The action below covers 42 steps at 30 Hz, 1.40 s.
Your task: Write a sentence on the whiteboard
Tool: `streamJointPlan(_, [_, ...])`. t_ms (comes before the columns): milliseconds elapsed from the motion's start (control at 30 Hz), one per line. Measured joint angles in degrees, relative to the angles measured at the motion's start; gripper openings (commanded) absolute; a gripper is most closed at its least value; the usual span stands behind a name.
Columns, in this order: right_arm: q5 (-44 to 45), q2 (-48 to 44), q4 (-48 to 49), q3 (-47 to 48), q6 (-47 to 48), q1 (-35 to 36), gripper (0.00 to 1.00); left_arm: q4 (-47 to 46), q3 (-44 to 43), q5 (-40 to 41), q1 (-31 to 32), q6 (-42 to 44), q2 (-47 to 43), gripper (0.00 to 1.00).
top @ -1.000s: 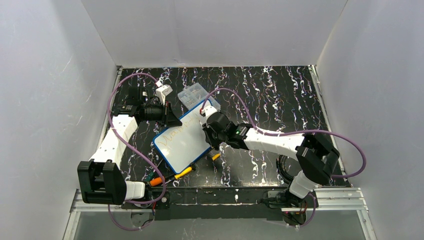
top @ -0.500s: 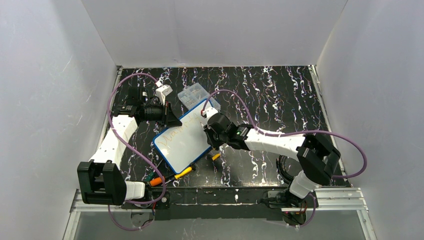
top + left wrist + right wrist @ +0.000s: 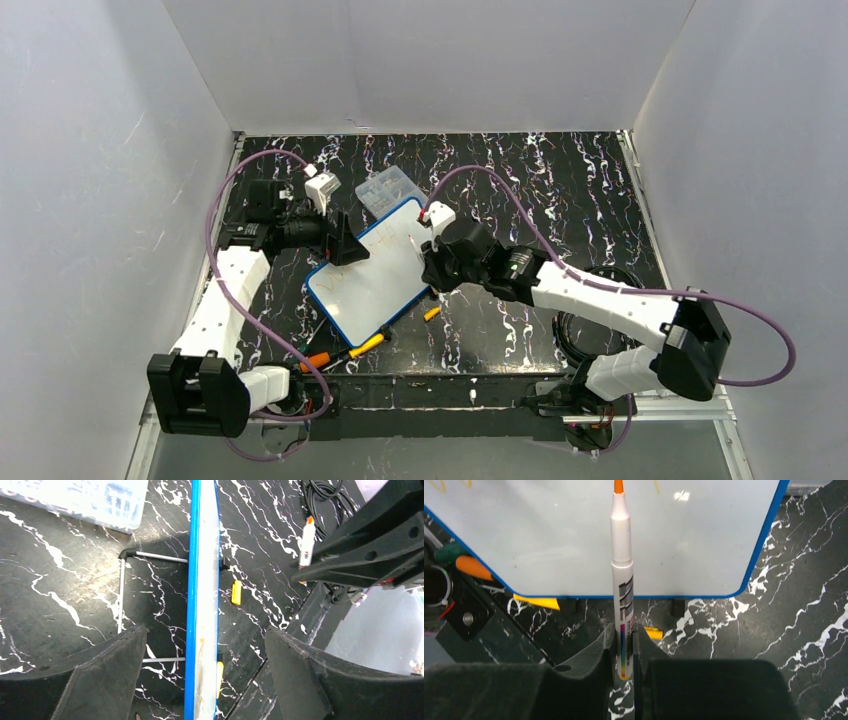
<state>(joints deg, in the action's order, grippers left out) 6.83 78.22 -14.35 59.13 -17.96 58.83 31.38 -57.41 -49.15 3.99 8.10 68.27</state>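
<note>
The counter [image 3: 560, 190] carried the board [image 3: 375, 275] left of its middle. The board was propped on a wire stand [image 3: 122, 595], with its long axis running from near left to far right in the top view and its white face turned to my right arm.

My left fingers [image 3: 100, 680] stood wide at the board's far-left end. From that wrist I saw the blue rim edge-on in the gap between them, touching neither. So I held nothing there, and I judged that only the stand steadied the board.

My right fingers [image 3: 586, 667] were clamped on the marker [image 3: 622, 595] low on its barrel. Its long axis ran straight out from them at the board's face, orange tip leading. The board therefore lay dead ahead of that hand, and the right arm was the one placed to write.

The sentence [image 3: 438, 484] showed only as thin orange strokes at the upper edge of the right wrist view, to the left of the tip and just to its right. Whether the tip touched the face I could not tell, as it sat at the very edge of the view. I judged that the next stroke depended on a light push along the marker's axis, since a hard one might rock the board.
</note>
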Motion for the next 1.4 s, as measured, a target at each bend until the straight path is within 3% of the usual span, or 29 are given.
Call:
streamJointPlan(233, [-4.7,-2.9,-11.0,2.4,2.6,-0.6,0.01,-3.6,2.4,7.4,0.0,-0.7,-6.9,0.92])
streamJointPlan(600, [-27.2,-3.2,-24.7,6.4,7.8,-12.3,0.01,-7.2,0.5,19.2,3.2,-1.2,-19.0,0.89])
streamJointPlan(867, [-43.3,-4.8,-28.7,6.8,9.8,-12.5,0.01,-5.6,0.6,18.2,18.9,-0.4,-24.3,0.85])
streamJointPlan(1100, [-57.5,-3.6,-29.0,6.0,10.8,-12.5,0.01,-3.8,2.4,17.7,38.6,2.8,-24.0,0.84])
streamJointPlan(1400, [-62.1,1.9,-31.3,2.8,12.3,-9.1,0.01,-2.6,2.6,28.1,55.5,9.1,-21.0,0.81])
